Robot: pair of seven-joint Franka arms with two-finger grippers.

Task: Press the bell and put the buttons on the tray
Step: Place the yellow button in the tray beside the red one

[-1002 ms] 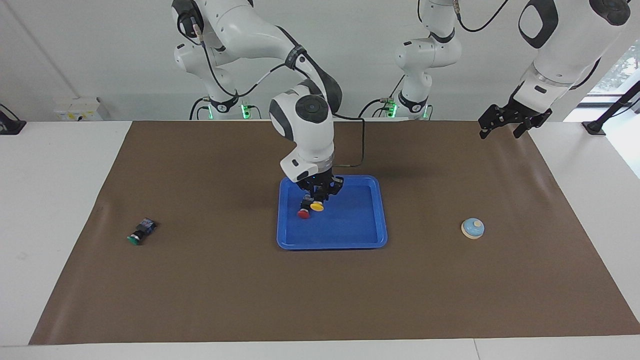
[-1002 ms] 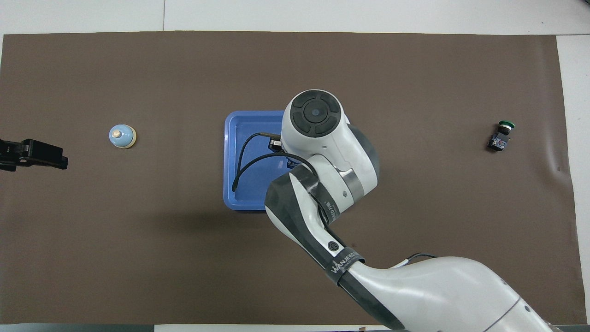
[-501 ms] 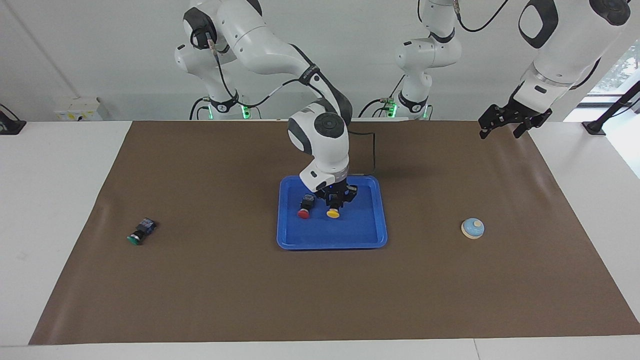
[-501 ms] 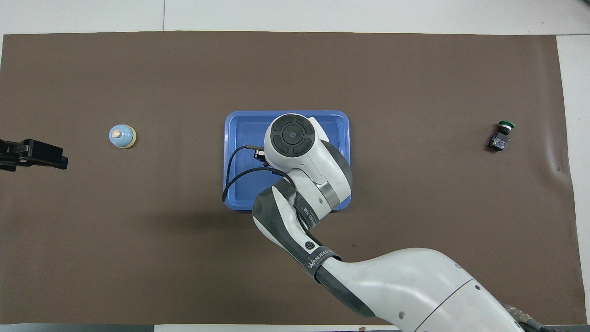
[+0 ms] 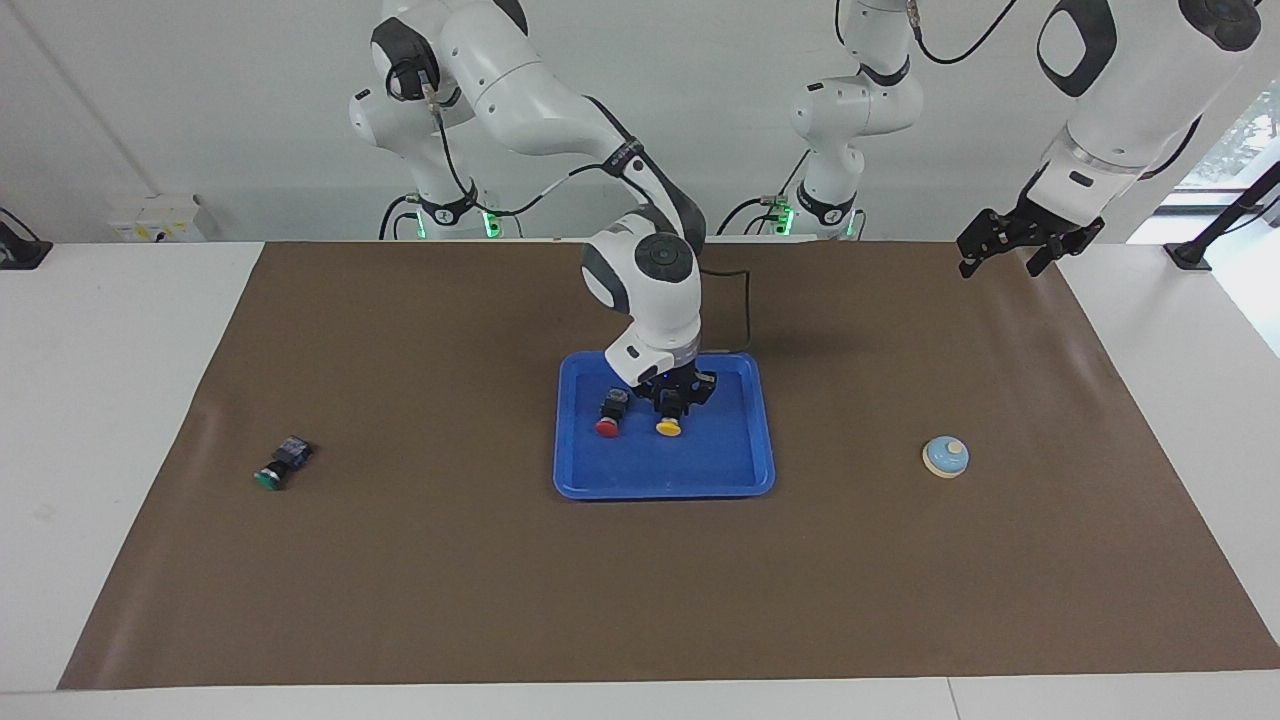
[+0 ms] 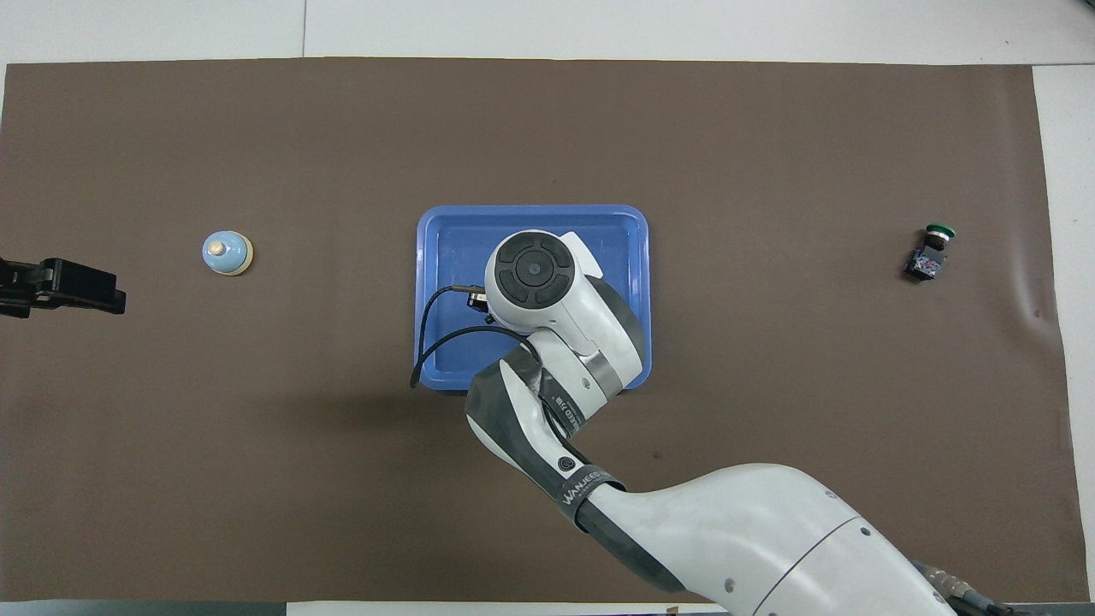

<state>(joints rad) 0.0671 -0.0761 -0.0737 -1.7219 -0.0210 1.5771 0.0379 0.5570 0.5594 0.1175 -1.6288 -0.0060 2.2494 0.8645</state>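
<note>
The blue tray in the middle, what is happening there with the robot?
The right gripper is down in the tray, over the yellow button, which lies beside the red button. The green button lies on the mat toward the right arm's end. The left gripper waits, open, away from the bell.

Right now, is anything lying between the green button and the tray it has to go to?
Nothing visible does. The green button lies on its side on the brown mat toward the right arm's end, and only bare mat runs from it to the tray. The red button and yellow button leave free tray floor.
</note>
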